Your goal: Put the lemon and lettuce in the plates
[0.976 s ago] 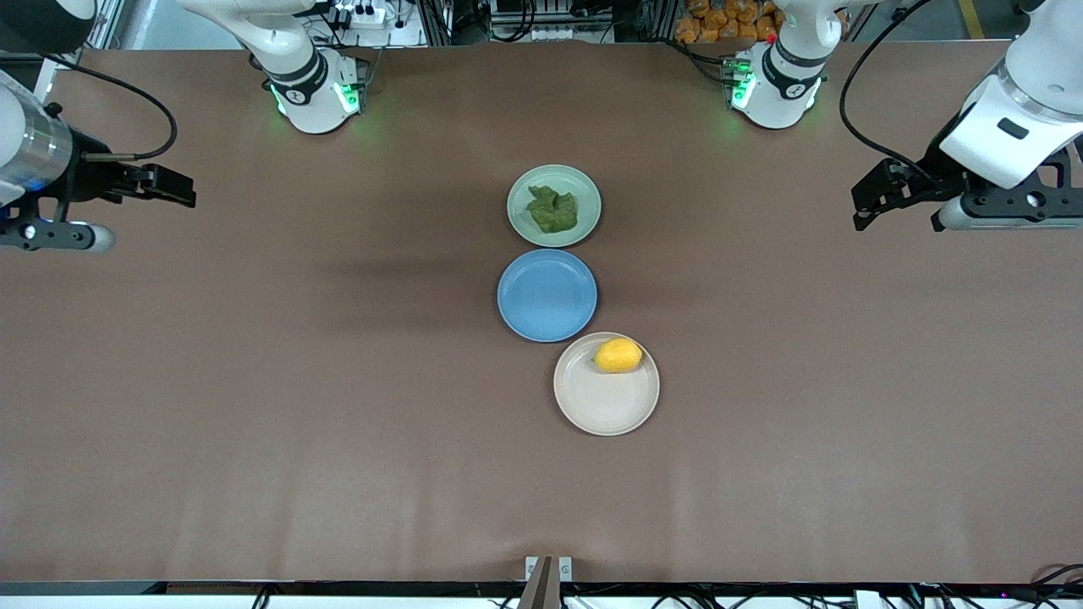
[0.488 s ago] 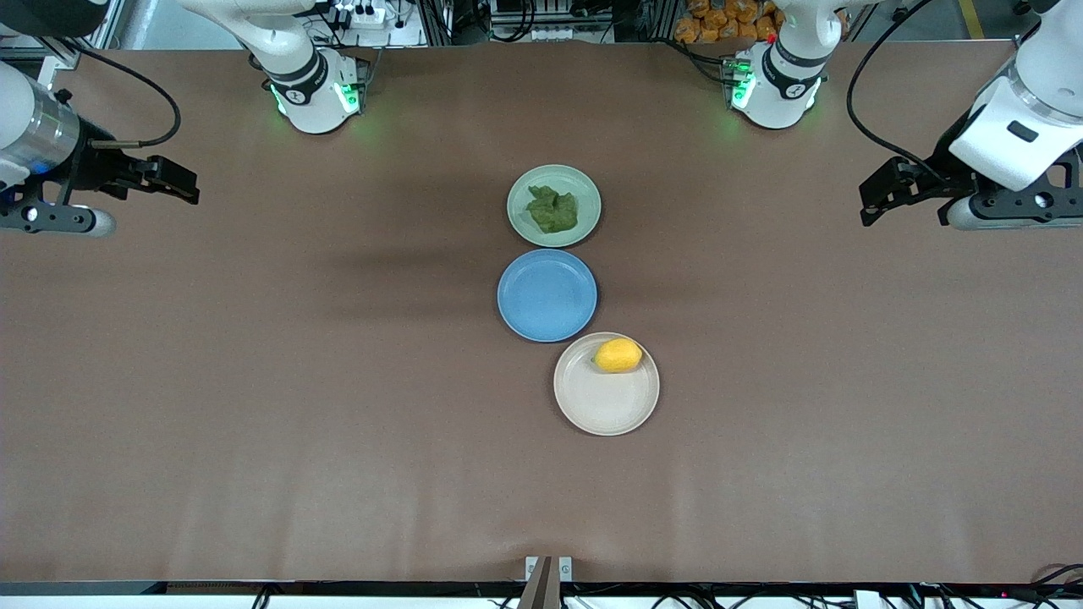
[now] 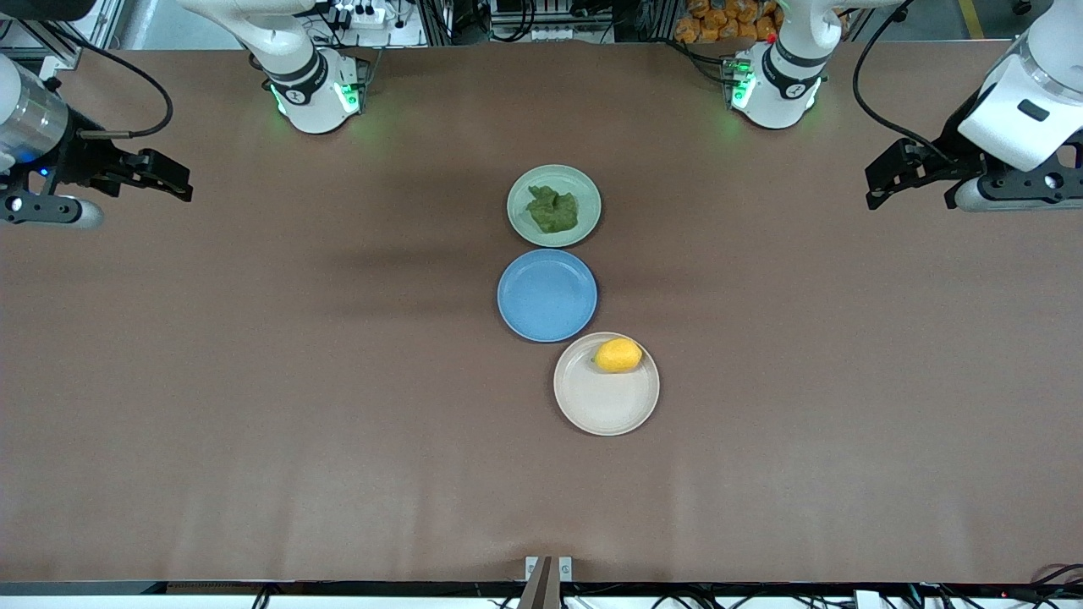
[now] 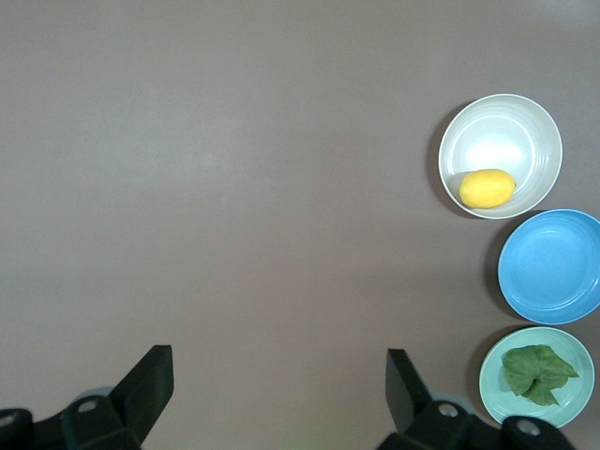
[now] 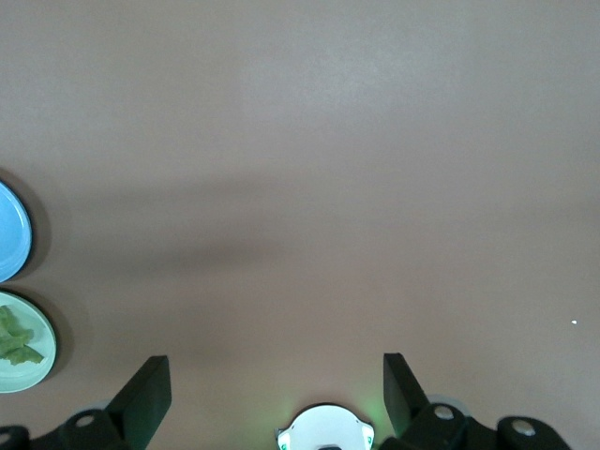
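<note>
The lettuce lies in the mint green plate. The lemon rests in the beige plate, close to its rim. My left gripper hangs open and empty over bare table at the left arm's end. At the right arm's end, my right gripper is likewise open and empty over bare table. The right wrist view catches the lettuce and the mint plate at its edge.
A blue plate with nothing in it sits between the two other plates. The two arm bases stand at the table's edge farthest from the front camera. The right arm's base shows between my right fingers.
The left gripper has drifted a little toward the robots' edge of the table and outward. The plates, lemon and lettuce have not moved.
</note>
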Available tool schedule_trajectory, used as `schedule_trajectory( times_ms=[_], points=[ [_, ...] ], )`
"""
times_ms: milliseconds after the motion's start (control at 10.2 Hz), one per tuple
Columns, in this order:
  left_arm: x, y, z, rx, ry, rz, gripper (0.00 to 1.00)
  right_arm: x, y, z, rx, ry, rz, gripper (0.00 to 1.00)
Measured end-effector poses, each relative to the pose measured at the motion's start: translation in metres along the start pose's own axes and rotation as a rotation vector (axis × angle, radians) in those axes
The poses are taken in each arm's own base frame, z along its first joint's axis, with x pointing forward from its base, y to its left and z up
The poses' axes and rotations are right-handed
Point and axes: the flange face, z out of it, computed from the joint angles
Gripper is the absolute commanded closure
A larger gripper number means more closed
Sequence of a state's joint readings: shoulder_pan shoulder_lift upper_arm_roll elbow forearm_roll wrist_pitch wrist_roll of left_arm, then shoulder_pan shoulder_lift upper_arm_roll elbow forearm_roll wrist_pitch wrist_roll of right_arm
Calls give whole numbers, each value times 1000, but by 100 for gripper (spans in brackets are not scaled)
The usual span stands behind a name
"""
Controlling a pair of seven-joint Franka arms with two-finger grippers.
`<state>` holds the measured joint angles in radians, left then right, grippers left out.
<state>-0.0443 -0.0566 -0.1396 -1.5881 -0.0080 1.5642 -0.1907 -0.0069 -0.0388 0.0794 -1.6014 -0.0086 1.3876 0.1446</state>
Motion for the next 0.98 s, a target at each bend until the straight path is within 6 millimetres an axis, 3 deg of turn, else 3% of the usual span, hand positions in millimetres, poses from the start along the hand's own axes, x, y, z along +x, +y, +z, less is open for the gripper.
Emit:
schedule_trajectory(
  times_ms=[976],
  points=[
    [-1, -5, 1, 3, -12, -9, 0, 9, 8, -1, 2, -33, 15, 0]
  ],
)
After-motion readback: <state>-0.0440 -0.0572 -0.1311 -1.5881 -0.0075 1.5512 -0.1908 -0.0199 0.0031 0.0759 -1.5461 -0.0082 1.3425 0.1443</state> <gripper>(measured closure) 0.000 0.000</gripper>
